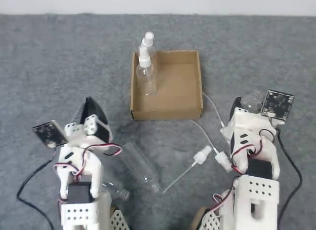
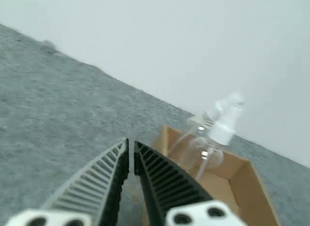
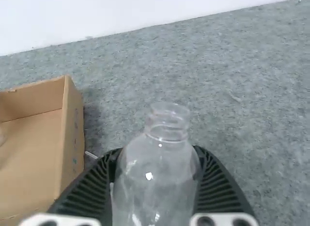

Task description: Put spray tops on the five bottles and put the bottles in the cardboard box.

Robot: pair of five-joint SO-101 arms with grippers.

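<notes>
The cardboard box stands at the back middle, and two clear bottles with white spray tops stand in its far left corner; they also show in the left wrist view. My right gripper is shut on an upright clear bottle with a bare neck, right of the box. My left gripper, shut and holding nothing, hangs above the carpet, front left of the box. An uncapped bottle lies in front of the box. Two loose spray tops with long tubes lie beside the right arm.
Another clear bottle lies by the left arm's base. A thin dip tube runs from the box's right side toward the right arm. Grey carpet covers the table, with open room at the far left and far right.
</notes>
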